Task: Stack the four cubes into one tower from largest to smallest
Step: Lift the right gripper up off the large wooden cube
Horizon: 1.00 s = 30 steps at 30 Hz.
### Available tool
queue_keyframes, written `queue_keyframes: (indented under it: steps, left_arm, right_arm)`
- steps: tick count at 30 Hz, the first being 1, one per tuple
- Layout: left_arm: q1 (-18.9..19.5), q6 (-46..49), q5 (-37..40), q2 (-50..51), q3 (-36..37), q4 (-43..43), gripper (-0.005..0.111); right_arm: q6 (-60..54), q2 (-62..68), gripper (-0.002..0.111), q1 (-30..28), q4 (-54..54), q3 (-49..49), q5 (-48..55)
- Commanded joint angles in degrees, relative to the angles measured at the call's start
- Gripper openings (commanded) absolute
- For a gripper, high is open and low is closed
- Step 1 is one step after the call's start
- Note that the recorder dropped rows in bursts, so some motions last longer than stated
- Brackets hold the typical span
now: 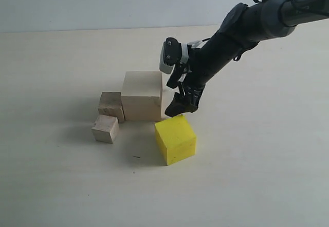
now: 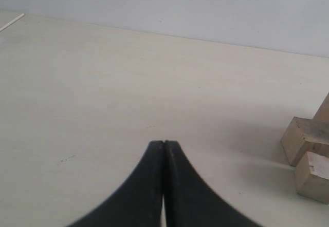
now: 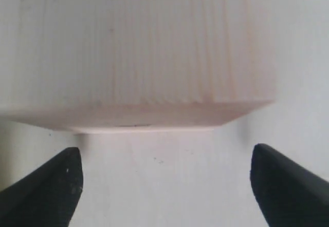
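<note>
Wood and yellow all flat on the worktop: nothing stacked, you're at the first pick.
Left to right: left end effector is parked off to the side, jaws pressed together, holding nothing. Small cube sits just in front of the medium cube, which is tight beside the large cube. The yellow cube is just right of and in front of the large one, turned skew to it. Right end effector hovers between those two, jaws spread wide and empty, and its wrist view faces the large cube. The large cube looks fine as the base, so yellow is probably next. You'd need to swing onto it, square the wrist to its faces, drop the jaws around it, then lift clear of the large cube's edge.
</note>
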Motion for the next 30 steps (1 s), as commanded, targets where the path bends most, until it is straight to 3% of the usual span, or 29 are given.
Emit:
queue_keyframes:
  steps: [1,21,23,30]
  left_arm:
    - [0.07,0.33,-0.38,-0.37,0.16,0.23,0.0]
    - [0.07,0.33,-0.38,-0.37,0.16,0.23,0.0]
    - [0.07,0.33,-0.38,-0.37,0.16,0.23,0.0]
    - [0.07,0.33,-0.38,-0.37,0.16,0.23,0.0]
  right_arm:
    - [0.55,-2.85,0.083,-0.08,-1.11,0.02,-0.79]
    - [19.36,-6.37,0.076,-0.08,-8.76,0.02,3.62]
    - [20.86,-6.37,0.068,-0.08,-9.8,0.02,4.67]
    - [26.3,-7.35,0.023,-0.08,-11.13,0.02,11.29]
